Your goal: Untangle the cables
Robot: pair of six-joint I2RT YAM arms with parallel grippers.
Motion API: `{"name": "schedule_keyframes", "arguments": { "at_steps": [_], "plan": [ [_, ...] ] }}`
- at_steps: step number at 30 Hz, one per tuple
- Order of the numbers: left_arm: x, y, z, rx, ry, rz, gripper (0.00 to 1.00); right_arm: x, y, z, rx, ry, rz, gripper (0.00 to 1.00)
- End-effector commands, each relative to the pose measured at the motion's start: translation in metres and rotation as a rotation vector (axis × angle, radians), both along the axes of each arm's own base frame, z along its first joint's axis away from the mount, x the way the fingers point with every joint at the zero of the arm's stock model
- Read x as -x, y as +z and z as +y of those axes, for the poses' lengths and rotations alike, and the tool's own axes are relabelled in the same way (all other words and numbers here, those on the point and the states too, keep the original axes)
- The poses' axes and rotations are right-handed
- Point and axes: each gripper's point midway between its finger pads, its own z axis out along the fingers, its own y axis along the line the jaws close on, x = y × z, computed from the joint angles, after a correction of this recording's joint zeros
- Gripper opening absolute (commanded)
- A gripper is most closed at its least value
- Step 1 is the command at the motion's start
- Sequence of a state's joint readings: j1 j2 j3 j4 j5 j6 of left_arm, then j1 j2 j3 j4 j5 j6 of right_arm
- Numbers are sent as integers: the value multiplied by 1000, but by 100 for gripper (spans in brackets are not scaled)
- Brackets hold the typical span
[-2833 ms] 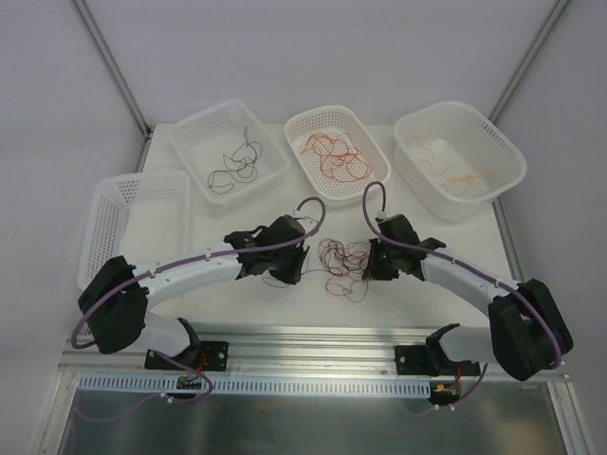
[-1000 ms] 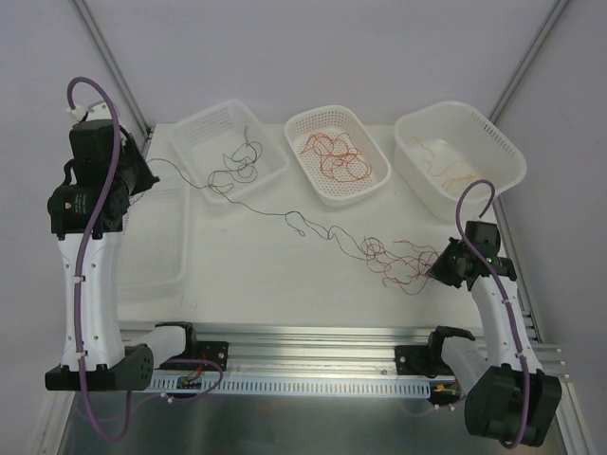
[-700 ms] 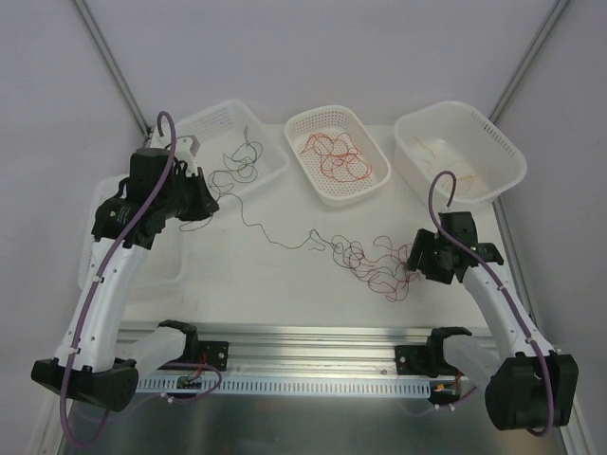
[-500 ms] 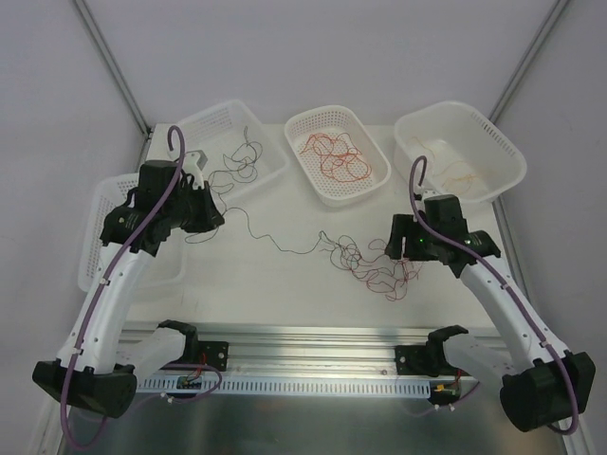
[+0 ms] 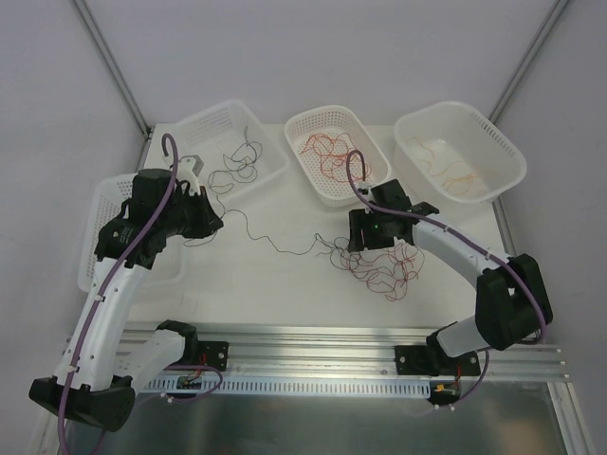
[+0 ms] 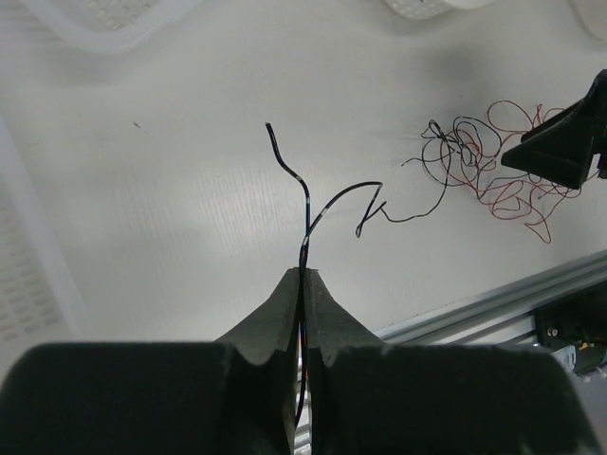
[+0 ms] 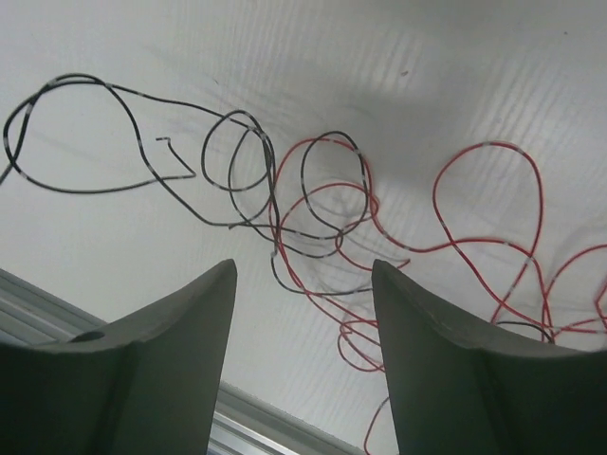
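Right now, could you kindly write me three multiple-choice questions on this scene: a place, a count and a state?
1. Where does the red-and-black tangle lie? A) hanging in mid-air B) on the table by the right hand C) on the floor
2. How many white baskets are there? A) two B) three C) four
3. What is the left hand doing? A) standing open B) shut on a black cable C) shut on a red cable
Answers: 1 B, the top view shows it there; 2 C, four show from above; 3 B, its wrist view shows the pinch.
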State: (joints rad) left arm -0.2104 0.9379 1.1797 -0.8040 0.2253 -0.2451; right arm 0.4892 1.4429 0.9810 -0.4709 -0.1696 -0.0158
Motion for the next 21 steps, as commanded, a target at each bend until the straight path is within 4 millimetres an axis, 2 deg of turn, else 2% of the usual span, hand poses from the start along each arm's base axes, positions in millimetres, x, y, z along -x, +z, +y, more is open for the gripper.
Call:
{"name": "schedule_keyframes", "arguments": {
  "at_steps": [1, 5, 7, 8, 9, 11, 12, 13, 15, 16, 17, 18, 19, 20, 21],
  "plan": [
    [0, 2, 0, -10, -7, -34, 0, -23, 11, 30, -125, -31, -39, 62],
    [2, 2, 4, -20, 5, -44, 0, -30, 4, 47, -191, -31, -28, 57],
    [1, 5, 7, -32, 22, -55, 0, -32, -4, 50, -193, -35, -18, 49],
    [2, 5, 10, -41, 34, -56, 0, -31, -9, 49, -187, -40, -3, 44],
    [1, 6, 13, -50, 49, -60, 0, -32, -13, 47, -169, -51, 3, 32],
    [0, 8, 30, -109, 127, -59, 0, -29, -18, 39, -133, -69, 22, 17],
    [0, 10, 37, -136, 157, -61, 0, -28, -21, 31, -106, -85, 14, 4],
    [1, 11, 56, -204, 235, -54, 0, -26, -14, 21, -92, -105, 6, 1],
    [3, 13, 77, -287, 320, -38, 0, -28, -7, 1, -46, -140, -25, 1],
    [8, 17, 88, -329, 358, -26, 0, -28, -4, -22, -11, -192, -12, 1],
    [10, 20, 110, -417, 451, -21, 0, -30, 11, -37, -6, -231, -50, 1],
    [12, 23, 120, -451, 497, -19, 0, -33, 18, -54, 13, -271, -66, 1],
    [14, 30, 132, -489, 547, -23, 0, -34, 23, -84, 25, -359, -51, 1],
    [22, 33, 147, -545, 608, -15, 0, -35, 38, -98, 13, -404, -85, 1],
    [25, 37, 154, -564, 637, -14, 0, -36, 44, -114, 15, -455, -91, 1]
  ]
}}
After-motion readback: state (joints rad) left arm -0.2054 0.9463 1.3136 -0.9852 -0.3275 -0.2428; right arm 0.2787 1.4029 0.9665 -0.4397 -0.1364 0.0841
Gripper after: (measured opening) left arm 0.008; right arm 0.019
